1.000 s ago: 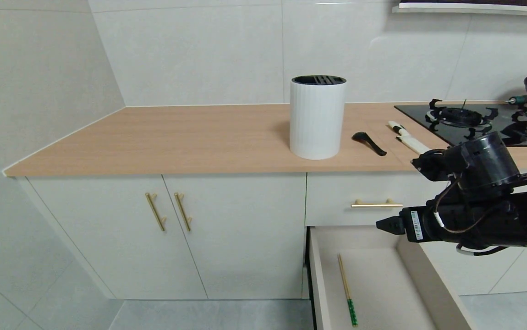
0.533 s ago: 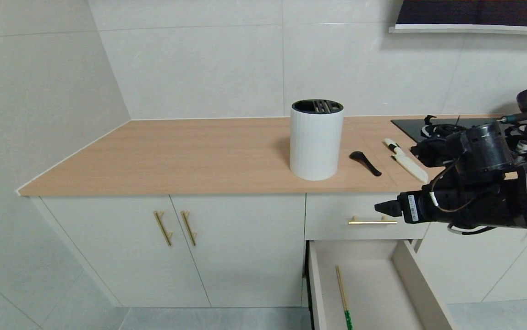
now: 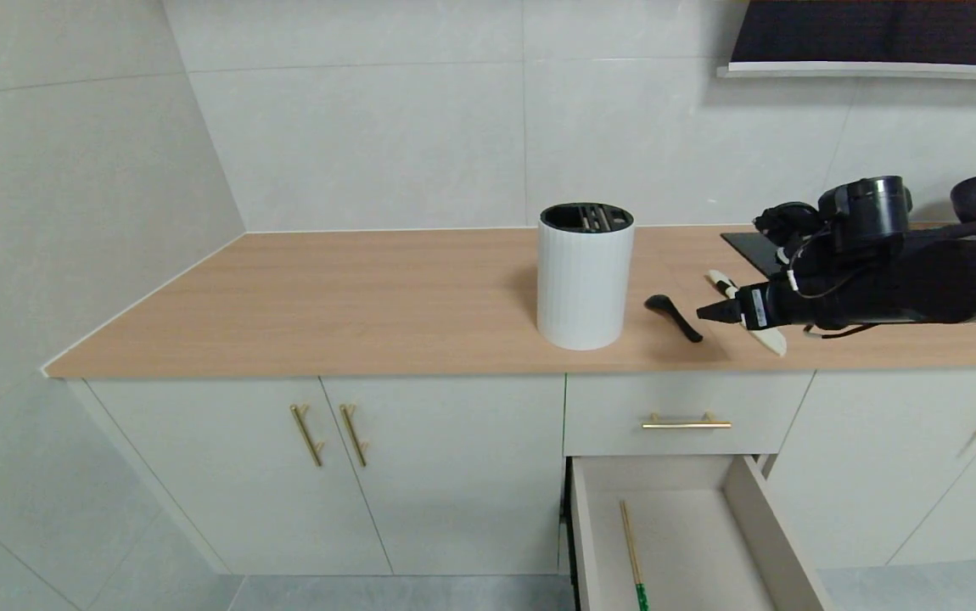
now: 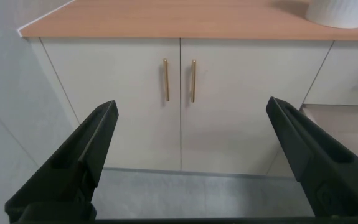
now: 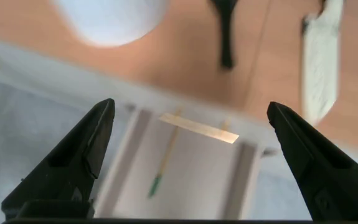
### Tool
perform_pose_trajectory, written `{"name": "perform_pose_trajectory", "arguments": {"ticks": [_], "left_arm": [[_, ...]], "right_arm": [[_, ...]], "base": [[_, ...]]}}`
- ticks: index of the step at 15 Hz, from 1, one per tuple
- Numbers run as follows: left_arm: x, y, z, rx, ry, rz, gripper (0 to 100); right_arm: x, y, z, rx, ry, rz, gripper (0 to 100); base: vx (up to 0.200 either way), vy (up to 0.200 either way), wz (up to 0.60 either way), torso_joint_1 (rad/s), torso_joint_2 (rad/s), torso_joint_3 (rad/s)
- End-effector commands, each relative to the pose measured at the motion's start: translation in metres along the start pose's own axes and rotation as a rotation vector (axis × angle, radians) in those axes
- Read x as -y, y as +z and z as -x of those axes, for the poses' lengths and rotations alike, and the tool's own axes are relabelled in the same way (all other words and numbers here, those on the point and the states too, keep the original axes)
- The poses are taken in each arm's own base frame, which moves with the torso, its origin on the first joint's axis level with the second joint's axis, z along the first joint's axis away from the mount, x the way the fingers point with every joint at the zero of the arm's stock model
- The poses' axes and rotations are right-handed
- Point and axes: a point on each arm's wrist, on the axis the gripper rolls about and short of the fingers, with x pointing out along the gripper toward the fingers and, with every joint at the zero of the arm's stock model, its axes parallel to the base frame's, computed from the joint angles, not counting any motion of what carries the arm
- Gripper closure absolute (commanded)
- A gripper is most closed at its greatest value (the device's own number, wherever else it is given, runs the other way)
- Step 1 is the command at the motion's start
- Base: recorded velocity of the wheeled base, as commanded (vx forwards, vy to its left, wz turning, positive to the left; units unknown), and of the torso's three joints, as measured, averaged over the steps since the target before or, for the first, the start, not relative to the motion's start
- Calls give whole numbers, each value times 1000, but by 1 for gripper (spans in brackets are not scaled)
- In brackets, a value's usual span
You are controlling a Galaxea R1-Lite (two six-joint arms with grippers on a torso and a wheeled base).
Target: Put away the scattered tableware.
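Right gripper [image 3: 710,311] has risen from before the drawer [image 3: 747,518] to the counter [image 3: 369,297], beside spoon [image 3: 672,312] and knife [image 3: 772,341]. Left wrist view: left gripper [image 4: 191,112] spread open, facing cupboard doors [image 4: 141,106]. Right wrist view: fingers [image 5: 79,162] apart, empty; chopsticks [image 5: 161,167] lie in the open drawer.

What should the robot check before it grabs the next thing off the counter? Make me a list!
1. Right gripper open and empty: ok, jaws wide apart.
2. Black spoon free to grab: ok, it lies alone on the counter, apart from the white holder.
3. White knife clear of the spoon: ok, there is a gap between them.
4. Drawer open: ok, chopsticks lie at one side with bare floor beside them.
5. Left gripper out of the way: ok, open, down by the cabinet doors.
6. Right gripper's height above the spoon: cannot tell.
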Motion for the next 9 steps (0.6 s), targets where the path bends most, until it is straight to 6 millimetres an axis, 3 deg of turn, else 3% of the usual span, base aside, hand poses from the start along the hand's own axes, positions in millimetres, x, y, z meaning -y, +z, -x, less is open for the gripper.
{"name": "perform_pose_trajectory", "arguments": {"ticks": [1, 3, 9], "left_arm": [[0, 0, 0, 0, 1, 0, 0], [0, 0, 0, 0, 1, 2, 0], [0, 0, 0, 0, 1, 0, 0]], "right_arm": [[14, -18, -57, -56, 16, 13, 0], [15, -29, -86, -80, 22, 11, 0], [23, -30, -119, -30, 17, 14, 0]], "base": [[0, 0, 0, 0, 0, 0], [0, 0, 0, 0, 0, 0], [0, 0, 0, 0, 0, 0]]}}
